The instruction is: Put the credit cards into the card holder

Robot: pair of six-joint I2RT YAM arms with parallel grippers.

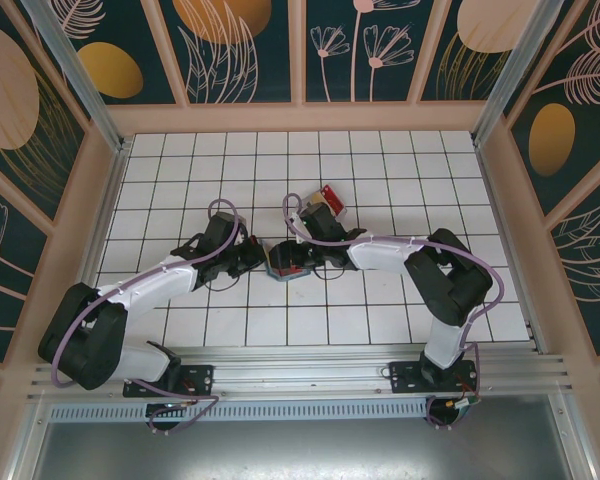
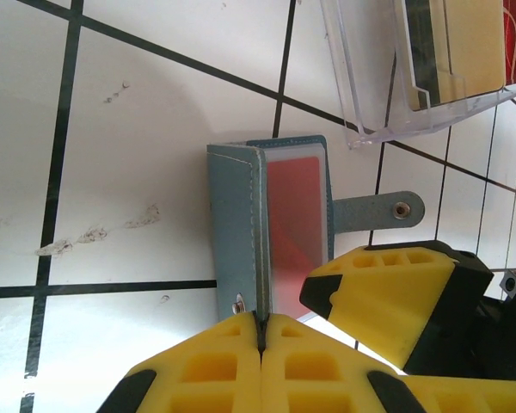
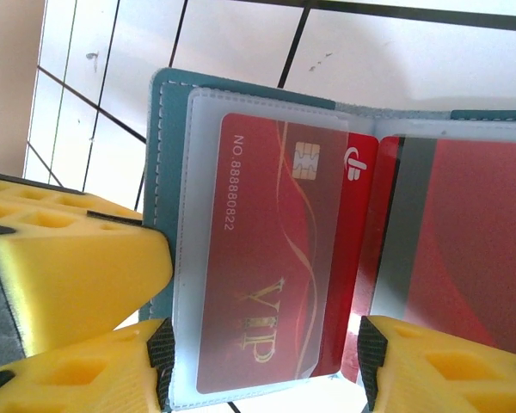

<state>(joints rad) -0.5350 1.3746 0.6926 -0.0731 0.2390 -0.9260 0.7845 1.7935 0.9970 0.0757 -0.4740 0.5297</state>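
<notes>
Near the middle of the tiled tabletop (image 1: 180, 160), the teal card holder (image 2: 236, 224) lies open between our two arms. Our left jaws are pinched tight on the edge of its cover. A red card (image 3: 267, 258) sits inside the holder's clear sleeve. Our right jaws stand wide, one pad at each long edge of it, and we cannot tell whether they press. Just beside, a clear tray (image 2: 370, 112) holds yellow-tan cards (image 2: 464, 52).

Robot test booth: gridded table (image 1: 380, 160), decorated panel walls (image 1: 240, 50).
</notes>
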